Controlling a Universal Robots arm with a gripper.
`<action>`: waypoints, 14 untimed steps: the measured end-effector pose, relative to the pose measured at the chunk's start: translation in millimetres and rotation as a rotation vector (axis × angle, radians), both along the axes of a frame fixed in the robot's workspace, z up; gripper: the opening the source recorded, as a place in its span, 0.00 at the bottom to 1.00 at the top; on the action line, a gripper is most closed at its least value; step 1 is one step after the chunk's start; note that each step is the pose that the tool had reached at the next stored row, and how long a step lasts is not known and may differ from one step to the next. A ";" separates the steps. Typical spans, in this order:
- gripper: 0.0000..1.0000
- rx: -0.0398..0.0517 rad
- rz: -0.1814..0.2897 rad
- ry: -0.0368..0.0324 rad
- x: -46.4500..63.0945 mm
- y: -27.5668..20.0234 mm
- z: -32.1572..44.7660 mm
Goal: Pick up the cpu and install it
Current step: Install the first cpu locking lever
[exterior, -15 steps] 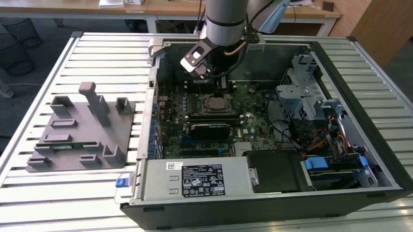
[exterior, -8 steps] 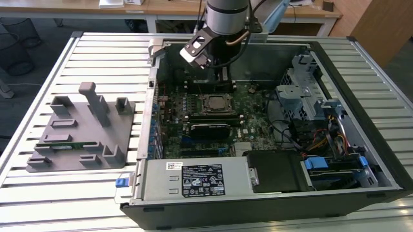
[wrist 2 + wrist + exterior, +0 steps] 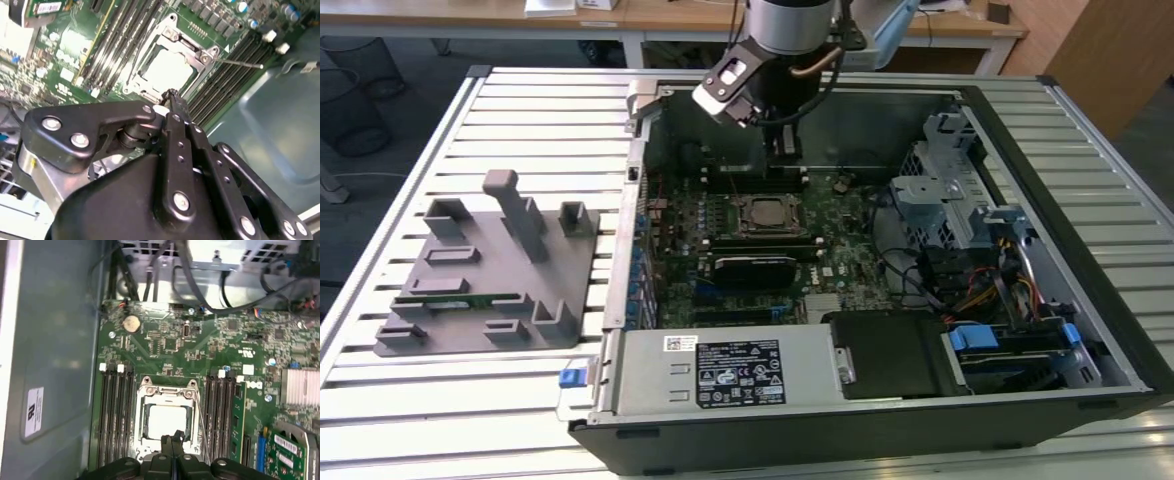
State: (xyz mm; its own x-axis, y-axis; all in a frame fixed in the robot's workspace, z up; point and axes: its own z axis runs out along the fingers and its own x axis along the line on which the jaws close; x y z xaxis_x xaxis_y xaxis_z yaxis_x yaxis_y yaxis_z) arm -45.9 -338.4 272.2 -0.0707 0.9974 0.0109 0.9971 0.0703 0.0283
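Note:
The cpu, a pale silver square, lies flat inside the socket frame on the motherboard in the open computer case. It also shows in both wrist views, at cpu and cpu. My gripper hangs just above the board at the far side of the socket. Its two black fingers are pressed together with nothing between them. In the wrist views the gripper tips sit over the socket's edge, and the gripper stands apart from the chip.
Black memory slots flank the socket, and a thin metal lever sticks out beside it. A grey fixture holding a green memory stick sits at the exterior view's left. A power supply and drive cage crowd the case.

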 end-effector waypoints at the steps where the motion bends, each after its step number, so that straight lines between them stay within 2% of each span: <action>1: 0.11 -0.0003 0.018 -0.0001 0.0 0.0 0.0; 14: 0.11 -0.0036 0.255 -0.0001 0.0 0.0 -0.2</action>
State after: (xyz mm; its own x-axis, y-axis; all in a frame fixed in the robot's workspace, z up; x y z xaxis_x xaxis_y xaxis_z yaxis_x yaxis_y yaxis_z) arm -46.0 -338.4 272.0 -0.3200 0.9474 0.0074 0.9471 0.3197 0.0276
